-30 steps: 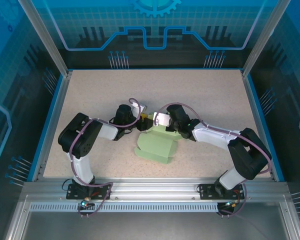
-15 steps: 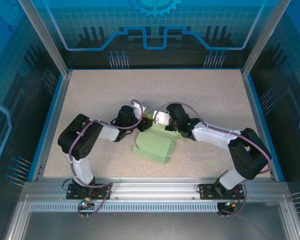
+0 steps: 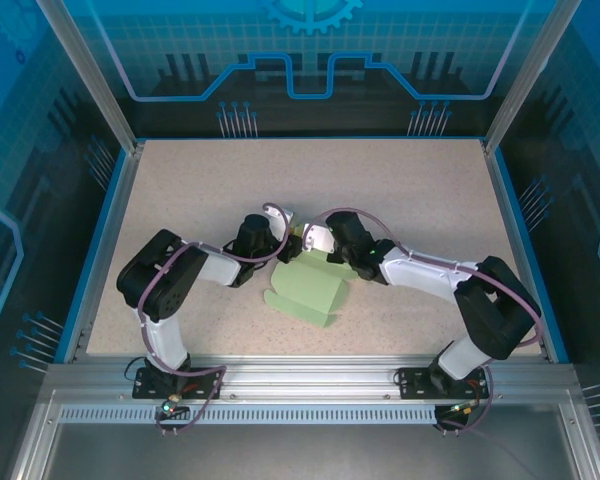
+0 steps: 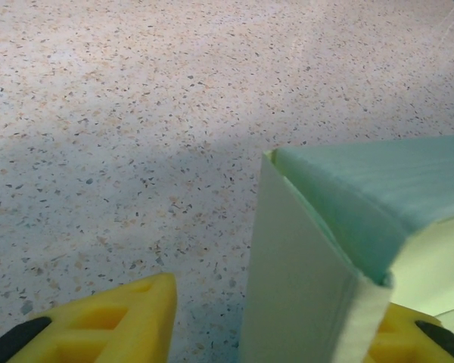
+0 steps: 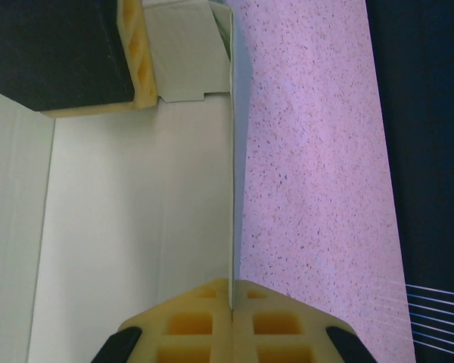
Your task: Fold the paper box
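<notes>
Right fingers (image 5: 189,325) pinch the paper box (image 5: 136,227) (its thin edge).

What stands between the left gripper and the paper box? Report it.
Nothing visible does. The left gripper has open fingers straddling an upright wall of the paper box, with just bare table between one finger and the card. The right gripper is shut on a card edge.

Bright, even overhead light in the top view. Sharp throughout, with only faint, soft shadows under the arms (image 3: 180,275) on the speckled table (image 3: 410,190). From the left wrist, a broad grey shadow across the table; nearest yellow fingertips (image 4: 98,321) blurred. From the right wrist, a violet cast over the table; paper box (image 5: 136,227) washed near-white.
</notes>
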### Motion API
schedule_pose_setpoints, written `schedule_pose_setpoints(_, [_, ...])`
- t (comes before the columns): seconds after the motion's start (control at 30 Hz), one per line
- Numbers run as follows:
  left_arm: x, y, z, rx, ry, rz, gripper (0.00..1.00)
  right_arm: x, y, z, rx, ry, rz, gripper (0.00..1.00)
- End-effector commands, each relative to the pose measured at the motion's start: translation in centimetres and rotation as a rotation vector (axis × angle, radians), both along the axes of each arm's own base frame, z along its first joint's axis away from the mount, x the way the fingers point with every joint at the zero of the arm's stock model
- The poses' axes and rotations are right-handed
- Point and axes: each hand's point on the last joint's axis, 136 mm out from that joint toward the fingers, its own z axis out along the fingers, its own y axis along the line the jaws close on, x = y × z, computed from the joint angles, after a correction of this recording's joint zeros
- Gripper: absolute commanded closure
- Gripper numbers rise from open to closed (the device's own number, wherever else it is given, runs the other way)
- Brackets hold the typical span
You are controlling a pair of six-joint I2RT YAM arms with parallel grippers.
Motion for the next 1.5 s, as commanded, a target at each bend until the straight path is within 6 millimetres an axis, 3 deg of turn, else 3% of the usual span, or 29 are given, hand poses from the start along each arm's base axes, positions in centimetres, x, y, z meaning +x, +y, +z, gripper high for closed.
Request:
schedule_pose_setpoints(0.0, [0.7,0.9,1.2,0.011,-0.061,0.041,0.54,-0.5,0.3,-1.1,-0.033,0.028,0.014,1.00])
schedule_pose_setpoints(0.57, [1.0,0.9,2.5,-0.006,-0.051,0.053,0.41,-0.7,0.3,-1.3,-0.045,0.043,0.020,1.00])
schedule_pose_setpoints(0.8, [1.5,1.4,1.9,0.031,-0.032,0.083,0.55,-0.9,0.8,-0.9,-0.024,0.045,0.037,1.00])
schedule_pose_setpoints(1.07, [2.3,3.5,1.3,0.113,-0.043,0.205,0.66,-1.6,1.7,-0.5,0.019,0.072,0.070,1.00])
schedule_pose_setpoints(1.47, [3.4,5.8,1.5,0.215,-0.071,0.408,0.76,-2.2,2.2,-1.1,0.045,0.097,0.071,1.00])
